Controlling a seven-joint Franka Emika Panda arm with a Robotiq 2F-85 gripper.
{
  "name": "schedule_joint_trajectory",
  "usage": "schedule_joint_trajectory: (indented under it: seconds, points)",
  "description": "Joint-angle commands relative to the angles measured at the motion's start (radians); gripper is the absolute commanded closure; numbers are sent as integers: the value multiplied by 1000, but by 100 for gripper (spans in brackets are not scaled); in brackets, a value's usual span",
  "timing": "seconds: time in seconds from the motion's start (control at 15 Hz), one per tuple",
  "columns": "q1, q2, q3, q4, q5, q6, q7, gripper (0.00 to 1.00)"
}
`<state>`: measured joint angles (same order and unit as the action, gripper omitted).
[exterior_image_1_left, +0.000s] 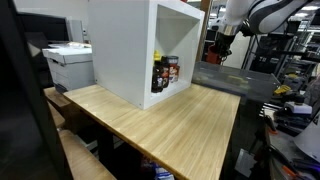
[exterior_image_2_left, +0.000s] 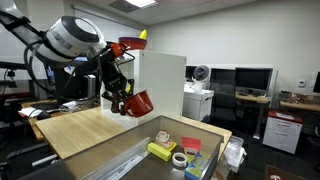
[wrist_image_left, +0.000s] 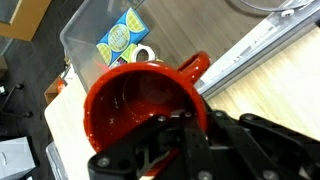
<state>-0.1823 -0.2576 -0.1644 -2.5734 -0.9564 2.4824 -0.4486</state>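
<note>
Nearest the wrist camera, your black two-fingered gripper (wrist_image_left: 180, 122) is clamping tight on the rim of a glossy red plastic cup with a side handle (wrist_image_left: 135, 100), its open mouth facing the lens. You are holding that cup in the air above the pale wooden table (exterior_image_2_left: 80, 130), touching nothing else. A clear plastic bin (wrist_image_left: 85, 30) below and beyond it is carrying a yellow-and-blue packet (wrist_image_left: 122, 35) and a white tape roll (wrist_image_left: 143, 55). The lifting is looking done, while the cup is not yet resting anywhere.
</note>
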Motion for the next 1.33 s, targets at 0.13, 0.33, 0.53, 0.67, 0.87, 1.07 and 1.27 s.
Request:
schedule_joint_trajectory:
  seconds: [0.13, 0.33, 0.53, 0.67, 0.87, 1.07, 1.27]
  points:
    - [65, 95, 51, 81, -33, -129, 1, 98]
    - [110, 241, 90, 176, -57, -221, -10, 98]
    - [115, 270, 93, 192, -75, -233, -11, 98]
    - [112, 278, 92, 198, -96, -218, 75, 98]
    - [101, 287, 81, 186, -67, -181, 174, 98]
    - [101, 310, 80, 193, -59, -183, 204, 98]
    - [97, 327, 79, 204, -32, -167, 157, 98]
